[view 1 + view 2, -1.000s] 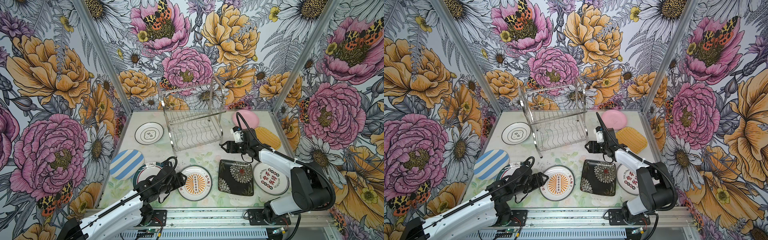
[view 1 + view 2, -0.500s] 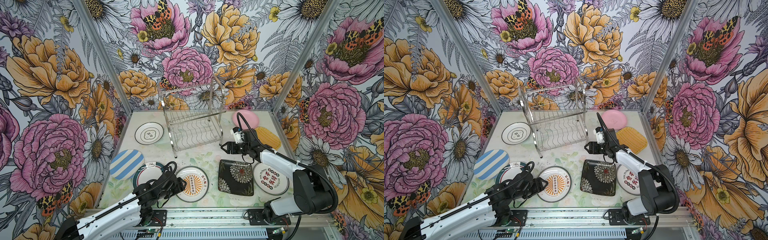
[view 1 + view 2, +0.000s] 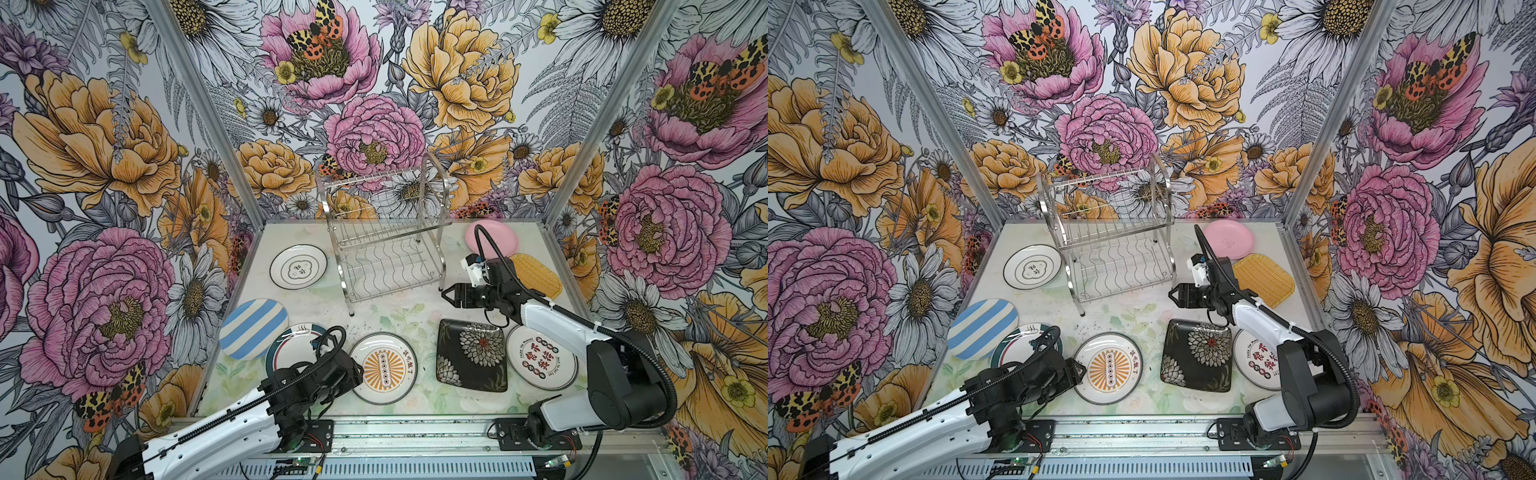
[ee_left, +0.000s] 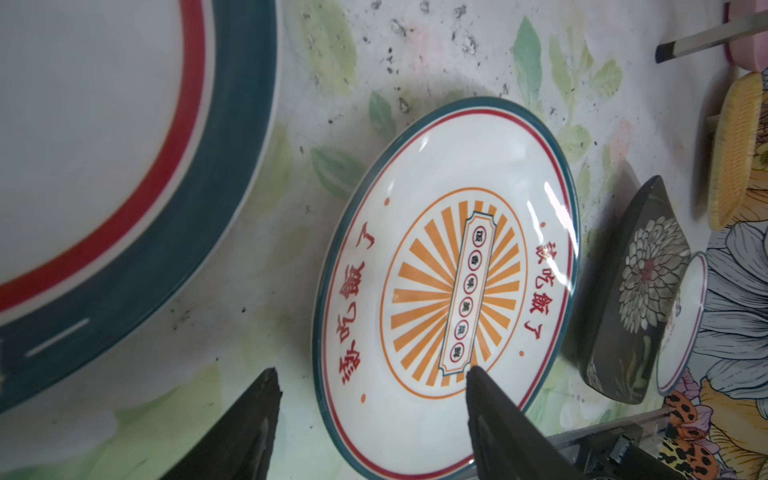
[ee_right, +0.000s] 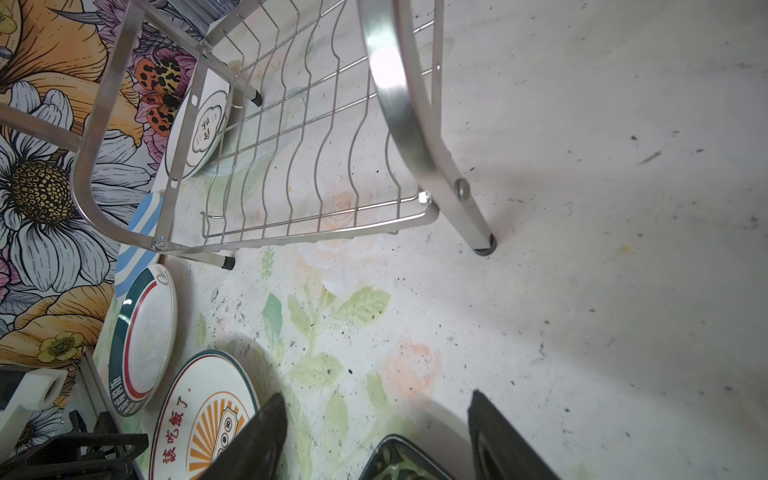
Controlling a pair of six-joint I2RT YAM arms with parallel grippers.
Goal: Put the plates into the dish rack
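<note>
Top views, both: dish rack [image 3: 388,249] at the back middle of the surface [image 3: 399,320], with two wire shelves. All eight plates lie flat on the surface around it, outside the rack. You find the sunburst plate [image 3: 383,368] front and centre. The green-ringed plate [image 3: 291,353] lies just left of it, partly under the left arm. The blue-striped plate [image 3: 253,328] and the cloud-emblem plate [image 3: 298,266] lie farther back on that side. On the right lie the black floral plate [image 3: 471,355], the red-lettered plate [image 3: 542,357], the yellow woven plate [image 3: 538,274] and the pink plate [image 3: 500,235].

Left wrist view: the left jaws stand spread and straddle the near rim of the sunburst plate. One jaw is over its orange rays, the other over bare surface outside the rim. Whether either touches, you cannot tell. Read the red characters 該吃飯了, printed twice, one set on each side of the rays. The ringed characters in the central cartouche are too small to read.

Right wrist view: the right jaws stand spread, gripping nothing, above the surface. They sit between the rack's front right leg and the black floral plate, one corner of which shows between them.
</note>
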